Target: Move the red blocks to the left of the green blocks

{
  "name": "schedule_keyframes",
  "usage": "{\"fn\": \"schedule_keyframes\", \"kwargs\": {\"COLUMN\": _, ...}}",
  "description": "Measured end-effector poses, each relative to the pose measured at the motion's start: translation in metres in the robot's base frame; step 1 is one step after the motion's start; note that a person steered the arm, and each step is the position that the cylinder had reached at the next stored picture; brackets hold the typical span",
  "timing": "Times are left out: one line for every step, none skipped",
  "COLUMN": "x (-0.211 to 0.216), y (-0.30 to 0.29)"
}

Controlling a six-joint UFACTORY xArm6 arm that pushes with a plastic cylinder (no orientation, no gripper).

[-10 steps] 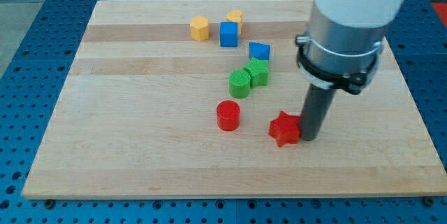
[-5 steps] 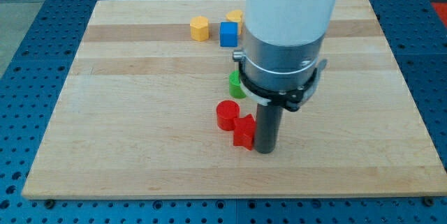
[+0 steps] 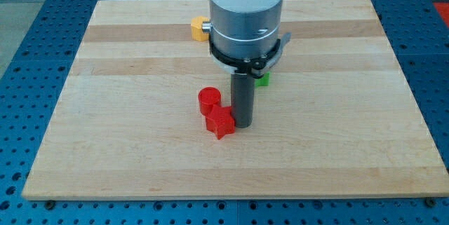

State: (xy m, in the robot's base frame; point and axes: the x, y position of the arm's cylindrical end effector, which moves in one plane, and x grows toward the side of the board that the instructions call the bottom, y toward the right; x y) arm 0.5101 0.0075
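Observation:
My tip [image 3: 243,125] rests on the board, touching the right side of the red star block [image 3: 220,122]. The red cylinder [image 3: 209,101] sits just up and left of the star, touching it. One green block [image 3: 262,79] peeks out to the right of the rod, just above the tip; the other green block is hidden behind the arm. Both red blocks lie to the view's left of and below the visible green block.
A yellow block [image 3: 199,27] shows at the arm's left edge near the view's top. The blue blocks and the other yellow block are hidden behind the arm. The wooden board [image 3: 105,113] lies on a blue perforated table.
My tip has slid to the view's left, pushing the red star into the red cylinder and shifting both leftwards. The arm now hides more of the green and blue blocks.

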Motion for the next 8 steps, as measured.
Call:
{"fn": "schedule_keyframes", "kwargs": {"x": 0.0, "y": 0.001}}
{"fn": "schedule_keyframes", "kwargs": {"x": 0.005, "y": 0.022}}
{"fn": "schedule_keyframes", "kwargs": {"x": 0.042, "y": 0.015}}
{"fn": "schedule_keyframes", "kwargs": {"x": 0.042, "y": 0.003}}
{"fn": "schedule_keyframes", "kwargs": {"x": 0.025, "y": 0.001}}
{"fn": "schedule_keyframes", "kwargs": {"x": 0.018, "y": -0.028}}
{"fn": "schedule_keyframes", "kwargs": {"x": 0.018, "y": -0.06}}
{"fn": "schedule_keyframes", "kwargs": {"x": 0.009, "y": -0.087}}
